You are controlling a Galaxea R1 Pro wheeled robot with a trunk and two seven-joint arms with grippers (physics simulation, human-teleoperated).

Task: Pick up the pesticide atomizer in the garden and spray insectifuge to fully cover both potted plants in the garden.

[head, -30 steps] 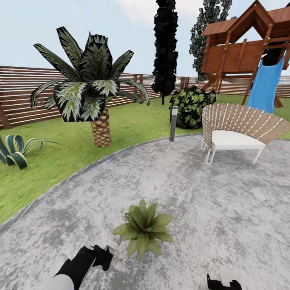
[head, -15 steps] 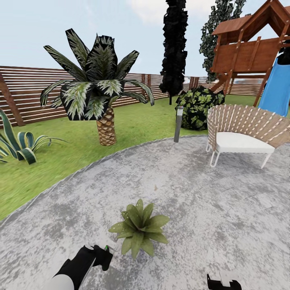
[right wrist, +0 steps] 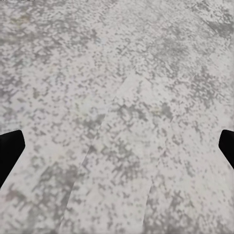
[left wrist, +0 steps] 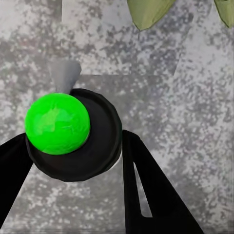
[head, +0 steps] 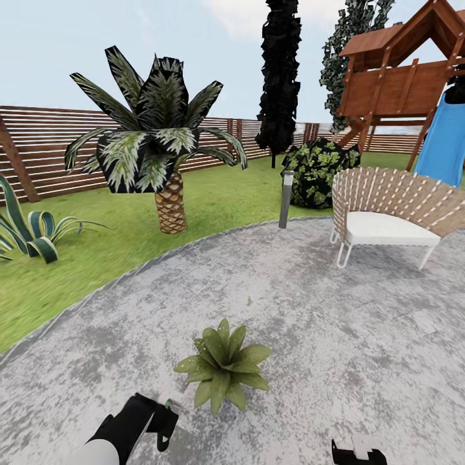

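Atomizer (left wrist: 68, 131) clamped in the left gripper (head: 158, 420), just beside the potted plant (head: 223, 368); right gripper (right wrist: 117, 146) spread wide.

Mottled rough stone patio (head: 361, 349), slatted brown wooden fence (head: 45, 148), woven wicker chair (head: 394, 200)

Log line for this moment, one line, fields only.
left tool: holds pesticide atomizer | aim: toward potted plant | right tool: open, empty, over patio | phase: at plant
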